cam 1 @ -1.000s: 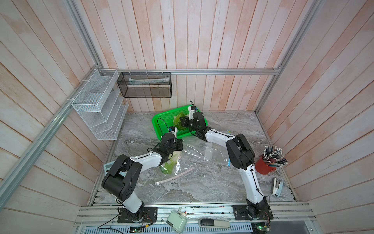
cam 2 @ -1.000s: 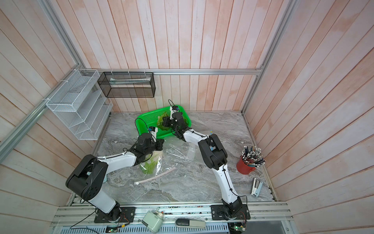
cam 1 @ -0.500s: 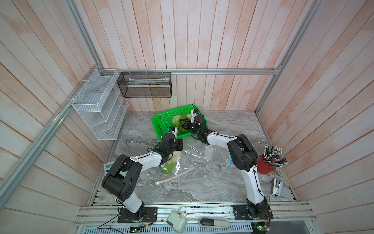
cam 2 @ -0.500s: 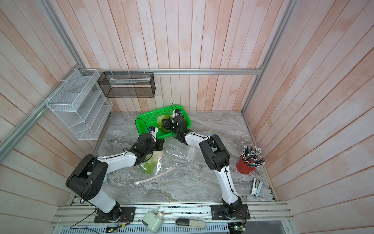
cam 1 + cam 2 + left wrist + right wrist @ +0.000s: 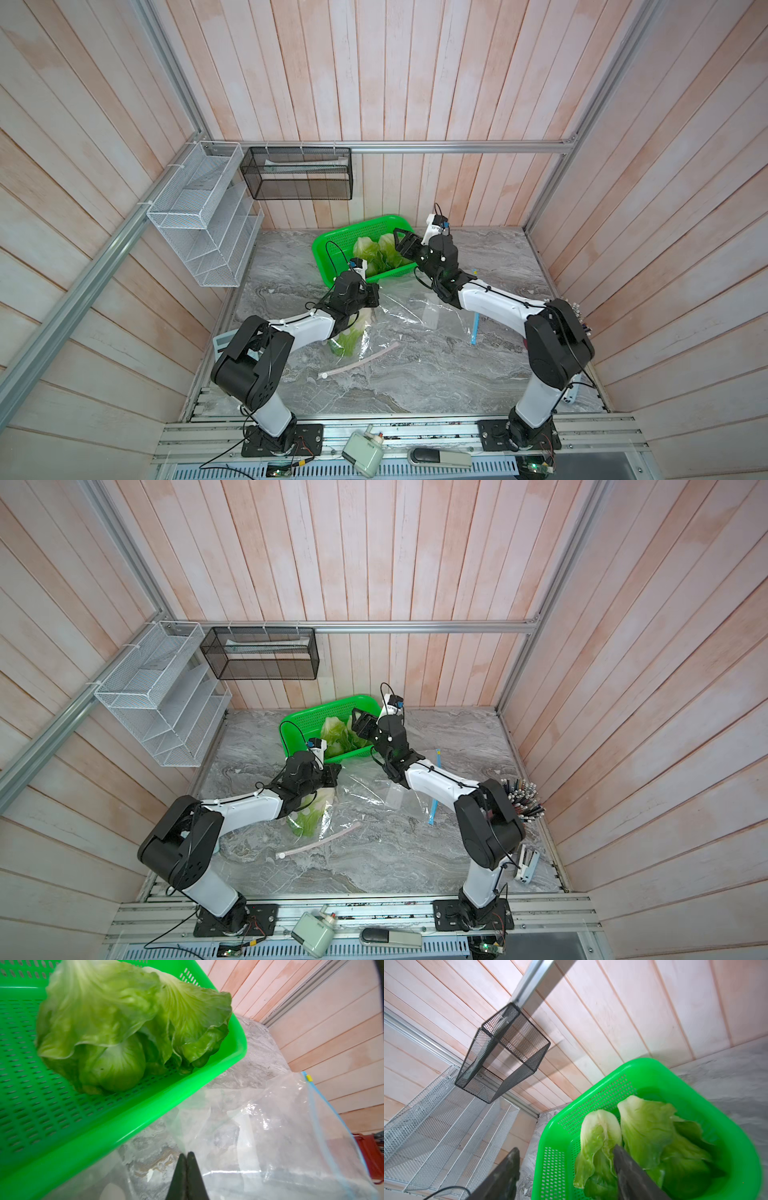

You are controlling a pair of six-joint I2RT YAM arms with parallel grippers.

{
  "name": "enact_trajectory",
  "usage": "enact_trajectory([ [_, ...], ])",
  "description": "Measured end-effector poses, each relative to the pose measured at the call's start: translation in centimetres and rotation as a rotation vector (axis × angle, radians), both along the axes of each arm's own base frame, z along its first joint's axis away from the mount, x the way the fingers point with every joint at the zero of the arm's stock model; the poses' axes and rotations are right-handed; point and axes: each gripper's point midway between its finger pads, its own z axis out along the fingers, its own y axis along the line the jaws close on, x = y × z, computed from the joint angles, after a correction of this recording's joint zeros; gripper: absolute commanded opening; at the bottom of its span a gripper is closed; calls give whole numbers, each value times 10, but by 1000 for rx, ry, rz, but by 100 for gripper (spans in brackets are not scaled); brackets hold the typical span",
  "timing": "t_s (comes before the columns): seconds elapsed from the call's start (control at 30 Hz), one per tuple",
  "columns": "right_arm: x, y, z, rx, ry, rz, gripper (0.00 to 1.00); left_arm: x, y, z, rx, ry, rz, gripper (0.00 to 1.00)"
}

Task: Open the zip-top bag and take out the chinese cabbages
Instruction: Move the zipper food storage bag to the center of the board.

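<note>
Under the stereo head, you have a grey marbled surface (image 5: 415, 386) boxed in by pale pink wood-plank walls (image 5: 374, 83). A white wire rack (image 5: 199, 216) and a black mesh basket (image 5: 299, 174) hang on those walls. At the far edge of the surface sits a bright green perforated plastic basket (image 5: 328, 253).

Two of the chinese cabbages (image 5: 365, 249) lie side by side inside it, with whitish ribbed bases and crinkled green leaves. The third cabbage (image 5: 349, 340) lies under the film of the clear zip-top bag (image 5: 419, 316), partly hidden by your left arm. That bag is spread crumpled on the surface just in front of the green basket, its blue zip strip (image 5: 475, 328) toward your right arm.

Your left pincer (image 5: 188, 1164) has its fingers pressed together, tips over the bag's film beside the basket rim. You cannot tell whether any film is pinched between them. Your right pincer (image 5: 565, 1149) hangs over the green basket with its fingers well apart, holding nothing. One finger (image 5: 629, 1167) crosses in front of a cabbage leaf, but you cannot tell whether they touch.
</note>
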Motion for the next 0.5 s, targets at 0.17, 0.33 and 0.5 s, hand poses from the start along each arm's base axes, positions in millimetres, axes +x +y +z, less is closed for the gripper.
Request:
enact_trajectory([
  [0.17, -4, -65, 7, -6, -12, -39, 73, 5, -20, 11, -76, -7, -4, 0],
  [0.33, -26, -112, 5, -24, -8, -82, 74, 22, -37, 9, -140, 12, 17, 0],
  [0.5, -48, -132, 27, -47, -66, -73, 75, 39, -65, 12, -179, 6, 4, 0],
])
